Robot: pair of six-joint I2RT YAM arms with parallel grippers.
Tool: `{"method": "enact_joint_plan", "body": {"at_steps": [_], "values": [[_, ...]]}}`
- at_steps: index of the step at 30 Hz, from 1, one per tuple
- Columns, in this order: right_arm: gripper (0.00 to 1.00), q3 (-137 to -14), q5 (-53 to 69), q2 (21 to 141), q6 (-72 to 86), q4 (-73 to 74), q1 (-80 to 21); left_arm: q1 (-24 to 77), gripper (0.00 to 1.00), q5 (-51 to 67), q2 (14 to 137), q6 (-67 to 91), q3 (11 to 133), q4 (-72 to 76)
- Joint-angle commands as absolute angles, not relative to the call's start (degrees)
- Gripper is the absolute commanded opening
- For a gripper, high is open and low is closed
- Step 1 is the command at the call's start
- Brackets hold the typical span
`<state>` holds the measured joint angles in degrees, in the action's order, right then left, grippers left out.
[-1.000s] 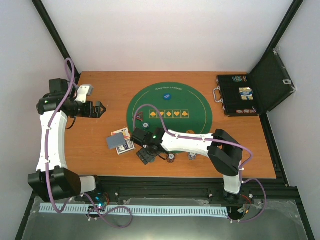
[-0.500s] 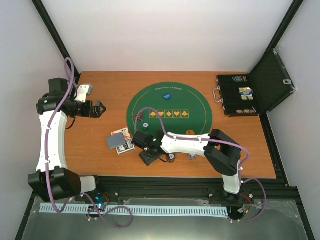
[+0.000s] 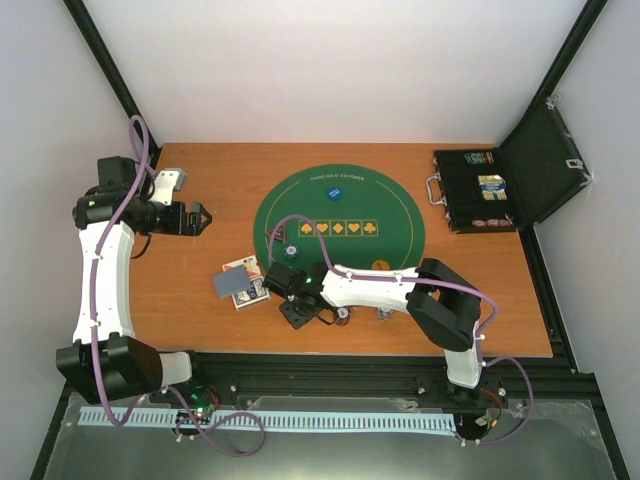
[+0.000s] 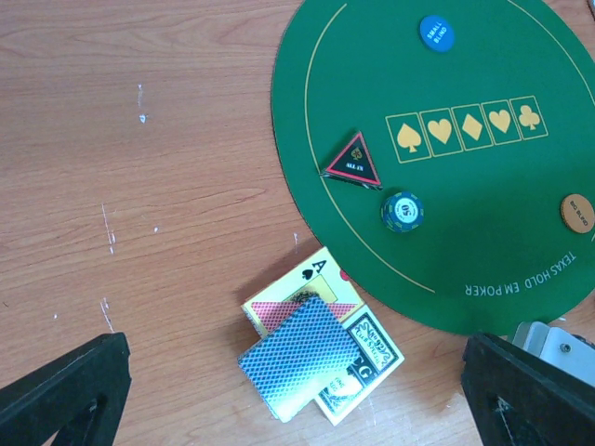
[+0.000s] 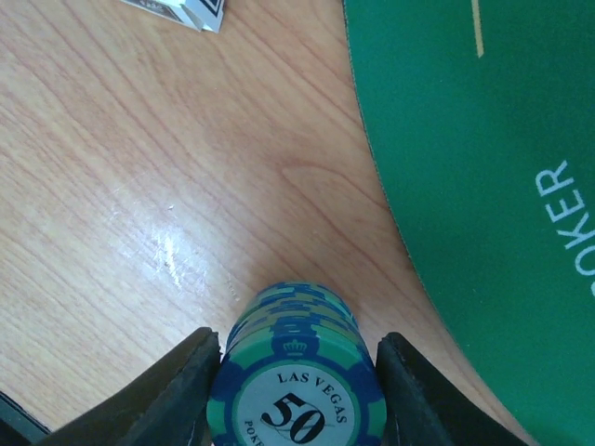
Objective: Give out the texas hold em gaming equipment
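My right gripper (image 3: 296, 314) sits low over the wood near the table's front edge. Its fingers press both sides of a stack of green-and-blue "50" poker chips (image 5: 296, 381), which stands on the wood beside the green felt mat (image 5: 483, 158). A blue-grey-backed deck (image 4: 299, 358) lies on face-up cards (image 3: 240, 285) left of the mat. On the mat are a dark triangle marker (image 4: 353, 163), one chip (image 4: 403, 212), a blue disc (image 4: 436, 32) and an orange disc (image 4: 577, 212). My left gripper (image 3: 198, 217) is open and empty, high over the table's left side.
The black hinged case (image 3: 480, 190) stands open at the back right with more items inside. Two small chip stacks (image 3: 342, 315) (image 3: 383, 315) sit on the wood under my right arm. The table's front edge is close behind the right gripper.
My right gripper has shifted slightly back toward the front edge and turned a little. The left arm has not moved.
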<state>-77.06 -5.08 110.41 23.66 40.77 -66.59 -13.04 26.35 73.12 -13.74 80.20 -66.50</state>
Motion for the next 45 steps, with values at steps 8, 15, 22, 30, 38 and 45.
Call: {"method": "enact_joint_plan", "body": {"at_steps": [8, 15, 22, 30, 38, 45], "values": [[0.27, -77.49, -5.76, 109.36, 23.58, 41.06, -66.97, -13.28, 1.0, 26.3, 72.31, -14.35, 82.66, -67.23], [0.21, -78.5, -6.69, 107.79, 23.14, 42.2, -66.76, -13.27, 1.0, 26.37, 72.24, -14.47, 83.31, -67.52], [0.15, -80.98, -6.33, 106.13, 22.06, 44.14, -65.17, -13.3, 1.0, 26.41, 71.82, -14.67, 83.45, -67.68], [0.17, -89.84, -7.94, 104.36, 17.44, 48.51, -56.2, -13.27, 1.0, 26.59, 72.05, -14.45, 84.02, -68.09], [0.17, -102.58, -7.69, 112.5, 13.14, 48.9, -41.13, -13.27, 1.0, 27.14, 73.12, -14.29, 84.84, -68.25], [0.17, -117.33, -7.13, 126.93, 11.17, 50.85, -33.87, -13.27, 1.0, 27.78, 74.43, -14.67, 85.03, -67.79]]}}
